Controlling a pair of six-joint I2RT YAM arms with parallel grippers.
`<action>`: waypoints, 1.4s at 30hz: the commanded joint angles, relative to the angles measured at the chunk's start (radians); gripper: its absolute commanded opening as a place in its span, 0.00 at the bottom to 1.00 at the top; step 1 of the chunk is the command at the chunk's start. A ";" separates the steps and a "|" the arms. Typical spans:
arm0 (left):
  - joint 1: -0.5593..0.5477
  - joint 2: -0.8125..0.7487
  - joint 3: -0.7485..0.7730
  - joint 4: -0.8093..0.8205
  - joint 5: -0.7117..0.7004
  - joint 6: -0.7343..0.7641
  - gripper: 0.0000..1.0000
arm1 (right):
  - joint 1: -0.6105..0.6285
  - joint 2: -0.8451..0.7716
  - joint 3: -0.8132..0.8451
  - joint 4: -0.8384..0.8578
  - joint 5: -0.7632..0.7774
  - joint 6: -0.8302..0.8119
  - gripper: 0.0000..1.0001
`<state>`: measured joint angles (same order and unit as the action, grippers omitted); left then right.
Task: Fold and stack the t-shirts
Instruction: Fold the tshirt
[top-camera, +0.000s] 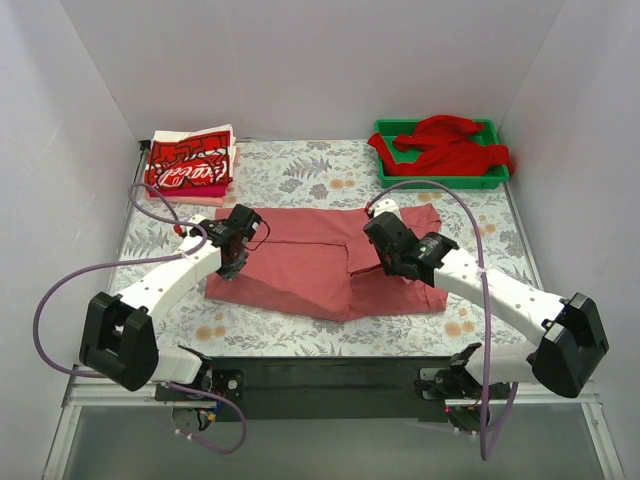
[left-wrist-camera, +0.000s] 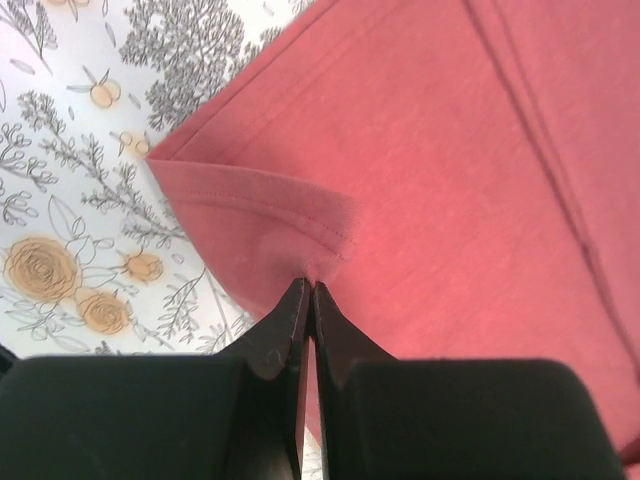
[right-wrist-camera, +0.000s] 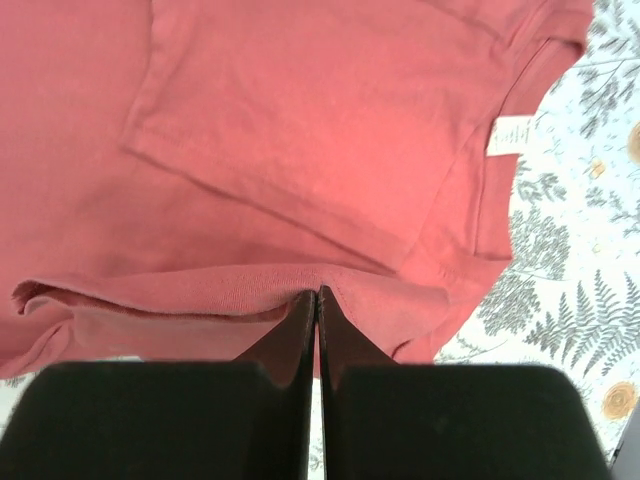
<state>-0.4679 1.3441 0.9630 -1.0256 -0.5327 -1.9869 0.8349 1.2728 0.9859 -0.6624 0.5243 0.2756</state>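
The salmon-pink t-shirt (top-camera: 310, 265) lies partly folded on the middle of the table. My left gripper (top-camera: 238, 238) is at its left edge, shut and pinching a folded corner of the hem (left-wrist-camera: 311, 285); the cloth (left-wrist-camera: 450, 180) spreads beyond it. My right gripper (top-camera: 388, 245) is over the shirt's right part, shut on a doubled edge of the cloth (right-wrist-camera: 318, 292), with the shirt (right-wrist-camera: 300, 120) and its white neck label (right-wrist-camera: 511, 134) ahead. Folded red-and-white printed t-shirts (top-camera: 190, 163) are stacked at the back left. A bright red t-shirt (top-camera: 450, 147) lies crumpled in the tray.
The green plastic tray (top-camera: 430, 182) stands at the back right. A floral tablecloth (top-camera: 300, 325) covers the table, also visible in the left wrist view (left-wrist-camera: 70, 200). White walls enclose the left, back and right sides. Purple cables loop from both arms.
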 joint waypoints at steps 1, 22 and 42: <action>0.032 0.012 0.062 0.013 -0.082 -0.010 0.00 | -0.039 0.031 0.077 0.069 0.017 -0.064 0.01; 0.160 0.115 0.148 0.121 -0.093 0.057 0.00 | -0.229 0.177 0.283 0.129 0.013 -0.185 0.01; 0.250 0.341 0.229 0.318 -0.052 0.192 0.29 | -0.327 0.470 0.505 0.164 -0.023 -0.242 0.01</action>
<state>-0.2287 1.6539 1.1477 -0.7509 -0.5674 -1.8252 0.5209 1.6985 1.4082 -0.5480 0.5083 0.0593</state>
